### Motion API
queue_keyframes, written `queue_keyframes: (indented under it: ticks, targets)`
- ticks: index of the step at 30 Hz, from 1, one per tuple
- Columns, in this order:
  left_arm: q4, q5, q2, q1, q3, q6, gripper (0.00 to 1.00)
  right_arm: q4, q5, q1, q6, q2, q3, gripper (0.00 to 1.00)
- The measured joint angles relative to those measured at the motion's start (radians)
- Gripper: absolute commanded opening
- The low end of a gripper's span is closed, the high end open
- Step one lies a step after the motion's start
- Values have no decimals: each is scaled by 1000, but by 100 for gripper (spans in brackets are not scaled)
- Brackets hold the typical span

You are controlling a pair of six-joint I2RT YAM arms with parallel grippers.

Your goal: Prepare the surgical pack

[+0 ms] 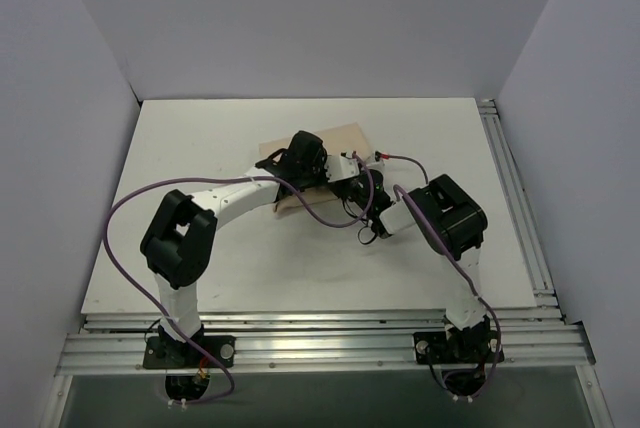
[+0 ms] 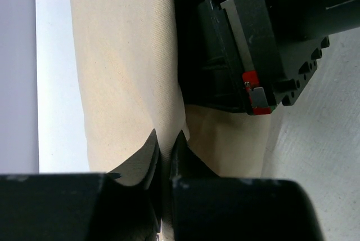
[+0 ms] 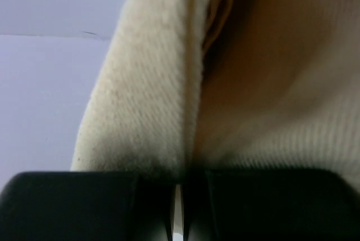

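Both jaws closed on pack [image 1: 345, 138], mid-desk [image 1: 200, 148].
Thin cloth folds are pinched by the left jaws and the right jaws; slippage or a bunched pack is judged likely if pulled unevenly.

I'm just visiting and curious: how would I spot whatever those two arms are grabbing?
Find the white table between pale walls. Near its middle lies the tan cloth bundle, pinched by the left gripper and right gripper. It's the only soft, beige thing there.
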Motion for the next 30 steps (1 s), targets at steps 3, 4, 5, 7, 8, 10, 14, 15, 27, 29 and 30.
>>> queue_keyframes:
  ticks: [3,4,5,7,8,10,14,15,27,29,30]
  targets:
    - [4,0,0,0,-5,6,6,20,12,3,21,3,-13,0]
    - [9,0,-2,0,-11,11,6,28,15,2,26,2,-26,0]
    - [16,1,-4,0,-23,16,6,38,16,1,34,-3,-47,0]
    - [35,4,-6,-1,-55,29,7,23,16,-6,32,-40,-89,0]
    - [47,5,-6,-2,-71,36,8,-8,14,-11,23,-67,-107,0]
    - [67,8,-6,-2,-98,54,8,-76,4,-31,-3,-130,-136,0]
    - [103,8,-7,-3,-129,78,8,-210,-44,-76,-51,-271,-178,0]
    - [107,8,-8,-3,-132,80,9,-243,-55,-87,-62,-304,-187,0]
    - [40,51,-15,-3,-133,111,29,-723,-174,-244,-278,-550,-175,28]
    - [25,56,-15,-3,-133,121,29,-773,-179,-268,-309,-552,-151,37]
    - [21,57,-15,-3,-133,125,29,-791,-181,-275,-324,-549,-135,41]
